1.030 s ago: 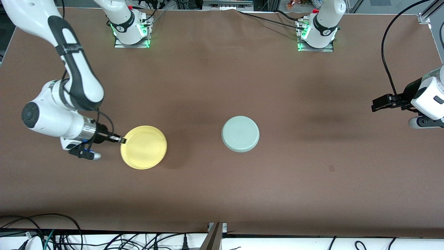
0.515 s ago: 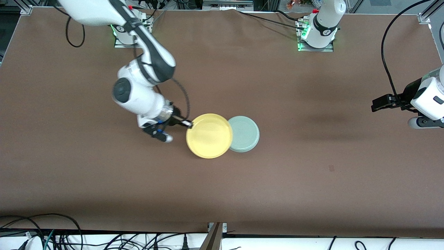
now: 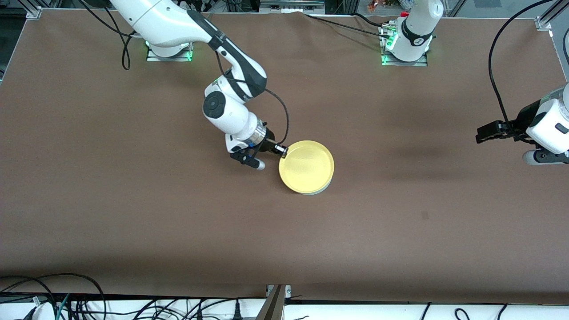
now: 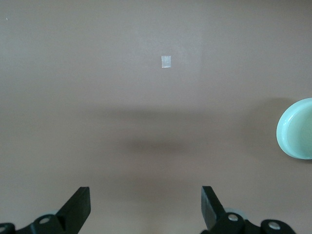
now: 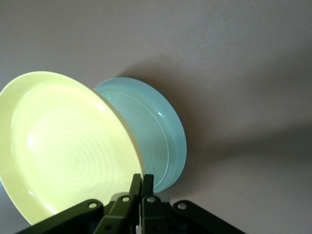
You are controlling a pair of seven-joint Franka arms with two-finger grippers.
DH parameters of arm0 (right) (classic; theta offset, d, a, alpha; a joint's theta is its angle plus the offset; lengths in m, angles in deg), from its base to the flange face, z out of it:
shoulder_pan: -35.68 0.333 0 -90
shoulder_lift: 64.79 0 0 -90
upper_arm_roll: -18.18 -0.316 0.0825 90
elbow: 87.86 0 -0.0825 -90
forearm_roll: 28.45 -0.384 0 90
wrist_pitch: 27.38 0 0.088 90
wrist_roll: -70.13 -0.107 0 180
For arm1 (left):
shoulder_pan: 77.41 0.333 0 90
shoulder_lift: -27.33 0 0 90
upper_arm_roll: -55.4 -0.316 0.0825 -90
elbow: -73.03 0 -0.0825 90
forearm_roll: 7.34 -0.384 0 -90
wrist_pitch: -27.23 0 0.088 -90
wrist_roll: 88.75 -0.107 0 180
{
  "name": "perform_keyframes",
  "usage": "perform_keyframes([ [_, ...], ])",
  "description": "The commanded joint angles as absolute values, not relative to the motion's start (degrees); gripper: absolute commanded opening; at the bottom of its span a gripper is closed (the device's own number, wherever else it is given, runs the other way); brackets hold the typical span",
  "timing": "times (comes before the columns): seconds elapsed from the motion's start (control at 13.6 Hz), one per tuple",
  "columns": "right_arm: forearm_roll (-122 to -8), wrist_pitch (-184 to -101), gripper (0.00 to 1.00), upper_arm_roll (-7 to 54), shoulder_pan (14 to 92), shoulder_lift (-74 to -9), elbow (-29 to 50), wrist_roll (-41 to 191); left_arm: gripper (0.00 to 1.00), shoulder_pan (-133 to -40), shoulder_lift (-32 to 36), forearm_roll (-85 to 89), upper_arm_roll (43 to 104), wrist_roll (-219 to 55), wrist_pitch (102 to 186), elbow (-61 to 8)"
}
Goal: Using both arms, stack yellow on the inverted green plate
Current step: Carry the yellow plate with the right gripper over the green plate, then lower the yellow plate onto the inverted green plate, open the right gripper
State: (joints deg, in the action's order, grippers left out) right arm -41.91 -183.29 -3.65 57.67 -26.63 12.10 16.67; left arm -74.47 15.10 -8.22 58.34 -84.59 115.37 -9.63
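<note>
My right gripper (image 3: 282, 151) is shut on the rim of the yellow plate (image 3: 306, 166) and holds it right side up over the green plate (image 3: 323, 190), which lies upside down on the table and shows only as a thin crescent. In the right wrist view the yellow plate (image 5: 68, 146) sits just above the green plate (image 5: 156, 141), with my right gripper (image 5: 142, 183) pinching the yellow rim. My left gripper (image 3: 482, 132) is open and waits over the left arm's end of the table; its wrist view shows my left gripper (image 4: 146, 204) empty and the green plate (image 4: 297, 129) at one edge.
The brown table (image 3: 400, 231) carries a small tape mark (image 3: 425, 215), also in the left wrist view (image 4: 166, 61). Cables hang along the edge nearest the camera (image 3: 89, 302). The arm bases (image 3: 406, 40) stand at the table's back edge.
My right arm has swept the yellow plate from the right arm's end of the table to over the green plate, covering it. The left arm has not moved.
</note>
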Motion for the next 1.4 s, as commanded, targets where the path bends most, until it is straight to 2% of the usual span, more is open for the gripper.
perform_keyframes([
  [0.0, -39.80, -184.79, 0.00, -2.56, 59.40, -24.27, 10.75, 15.90, 1.00, -74.51, 15.03, -6.37, 57.86, -85.67, 115.47, -9.14],
  [0.66, -36.97, -185.94, 0.00, -1.06, 61.17, -22.51, 10.22, 15.63, 1.00, -74.24, 14.85, -6.37, 57.86, -85.67, 115.47, -9.14],
  [0.74, -37.15, -186.02, 0.34, -1.06, 61.17, -22.42, 10.22, 15.46, 1.00, -74.24, 14.85, -6.37, 57.86, -85.67, 115.47, -9.14],
  [0.81, -37.15, -186.02, 0.78, -1.06, 61.08, -22.42, 10.14, 14.94, 1.00, -74.24, 14.85, -6.37, 57.86, -85.67, 115.47, -9.14],
  [0.88, -37.06, -186.11, 1.00, -1.06, 61.17, -22.60, 10.14, 14.50, 1.00, -74.24, 14.85, -6.37, 57.86, -85.67, 115.47, -9.14],
  [1.1, -36.45, -186.02, 1.00, -0.98, 60.64, -23.21, 9.87, 14.93, 1.00, -74.15, 14.77, -6.37, 57.86, -85.67, 115.47, -9.14],
  [1.25, -36.36, -184.28, 1.00, 0.60, 60.46, -26.53, 10.13, 14.84, 1.00, -74.15, 14.77, -6.37, 57.86, -85.67, 115.47, -9.14],
  [1.32, -36.27, -180.78, 1.00, 2.00, 60.46, -28.90, 10.22, 14.93, 1.00, -74.15, 14.77, -6.37, 57.86, -85.67, 115.47, -9.14],
])
